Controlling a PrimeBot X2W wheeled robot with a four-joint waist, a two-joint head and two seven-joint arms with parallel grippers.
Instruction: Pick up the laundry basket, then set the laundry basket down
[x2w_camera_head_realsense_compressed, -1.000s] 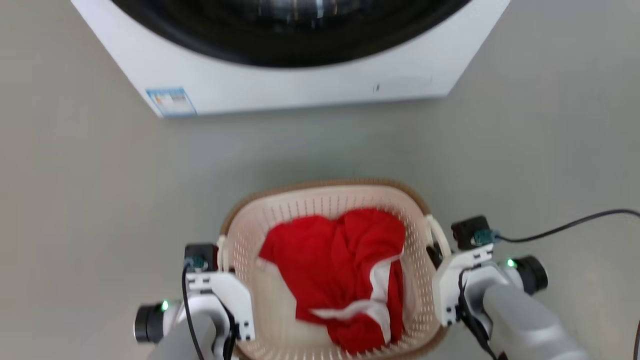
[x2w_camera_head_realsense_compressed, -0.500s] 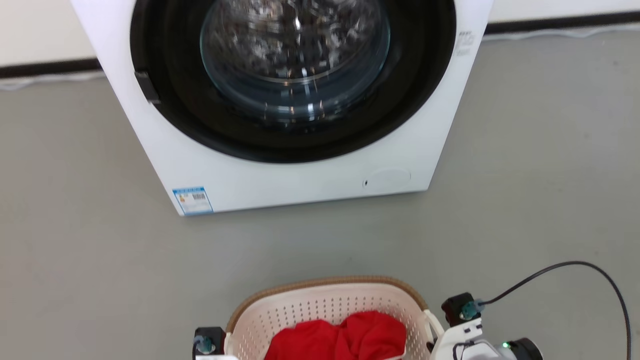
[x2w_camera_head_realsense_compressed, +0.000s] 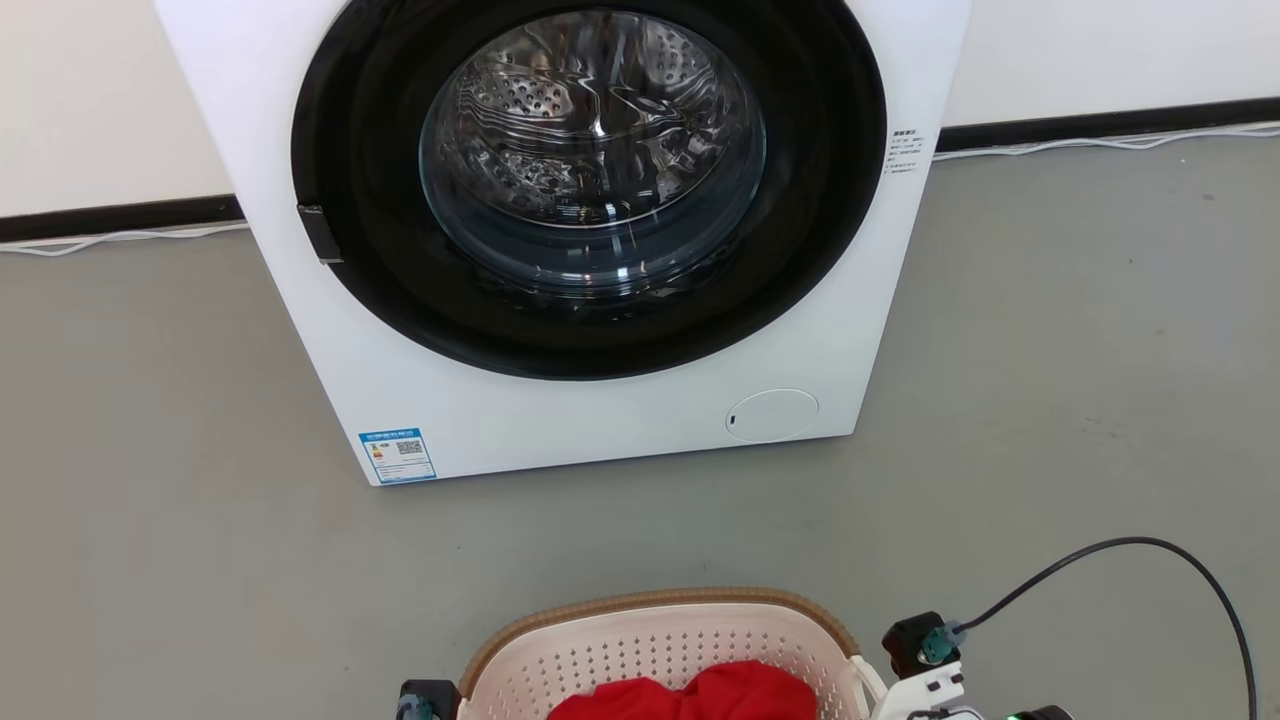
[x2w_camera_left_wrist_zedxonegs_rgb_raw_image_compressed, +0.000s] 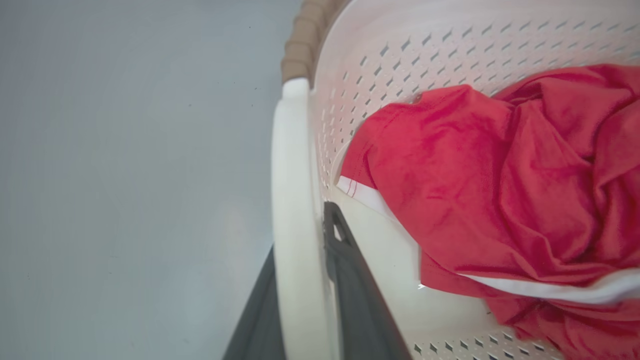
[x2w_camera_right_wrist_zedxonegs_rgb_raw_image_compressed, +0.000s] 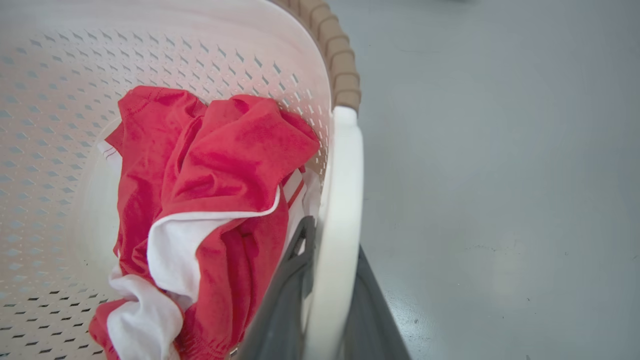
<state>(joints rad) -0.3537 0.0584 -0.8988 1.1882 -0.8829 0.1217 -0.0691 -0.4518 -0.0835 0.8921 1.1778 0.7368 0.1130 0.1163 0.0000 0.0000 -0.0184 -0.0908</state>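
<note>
Inspection finds the left gripper (x2w_camera_left_wrist_zedxonegs_rgb_raw_image_compressed: 300, 235) and right gripper (x2w_camera_right_wrist_zedxonegs_rgb_raw_image_compressed: 334, 240) still clamped on the basket's (x2w_camera_head_realsense_compressed: 650, 645) handles (x2w_camera_left_wrist_zedxonegs_rgb_raw_image_compressed: 292, 165), the head camera now raised toward the washer (x2w_camera_head_realsense_compressed: 600, 430), so the lift appears under way, with the basket just before the washer.

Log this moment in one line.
left gripper: shut on cream perforated plastic laundry basket; right gripper: shut on basket; contents: red-and-white cloth

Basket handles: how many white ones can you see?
2. One handle runs along the laundry basket's left side, pinched between the left fingers; the other handle is on its right side, between the right fingers. None seems hidden.
</note>
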